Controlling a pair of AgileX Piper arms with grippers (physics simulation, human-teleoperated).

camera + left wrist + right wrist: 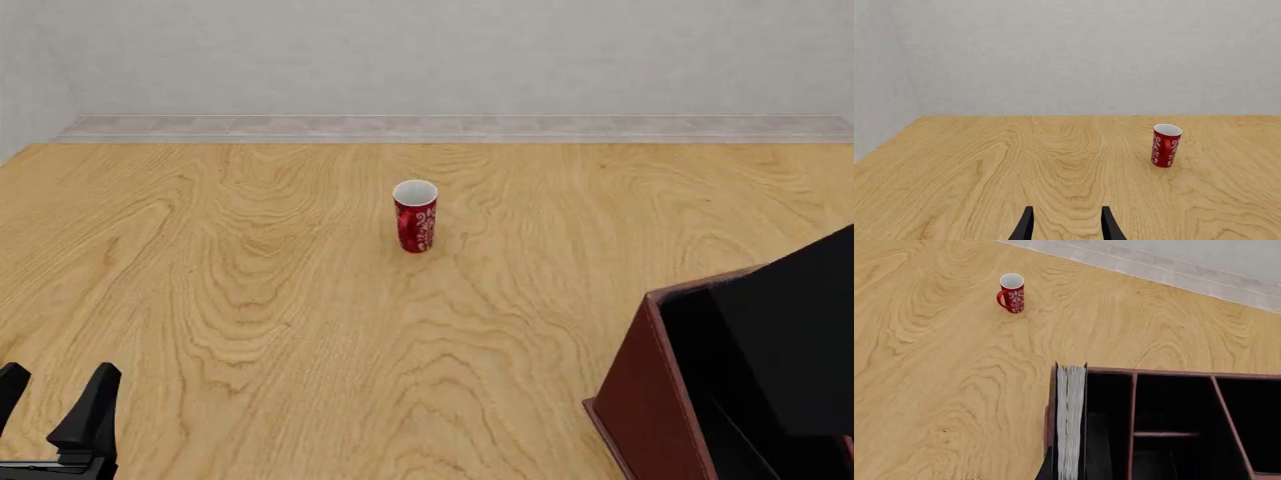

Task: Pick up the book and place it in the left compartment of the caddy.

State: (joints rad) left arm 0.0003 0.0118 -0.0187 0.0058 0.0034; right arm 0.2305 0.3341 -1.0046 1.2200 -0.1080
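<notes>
The book shows in the right wrist view, its white page edge (1070,430) facing the camera between black covers. It stands upright along the caddy's (1167,372) outer wall, over the black-lined section (1109,440) bounded by a reddish-brown divider (1131,430). In the front view the book (801,340) is a black slab held tilted above the caddy (643,400) at the near right. My right gripper holds the book; its fingers are hidden by the covers. My left gripper (54,405) is open and empty at the near left, also seen in the left wrist view (1065,225).
A red cup with a white pattern (415,215) stands upright mid-table, far from both grippers; it also shows in the left wrist view (1166,145) and the right wrist view (1012,292). Smaller caddy sections (1174,405) lie across the divider. A wall runs behind the table.
</notes>
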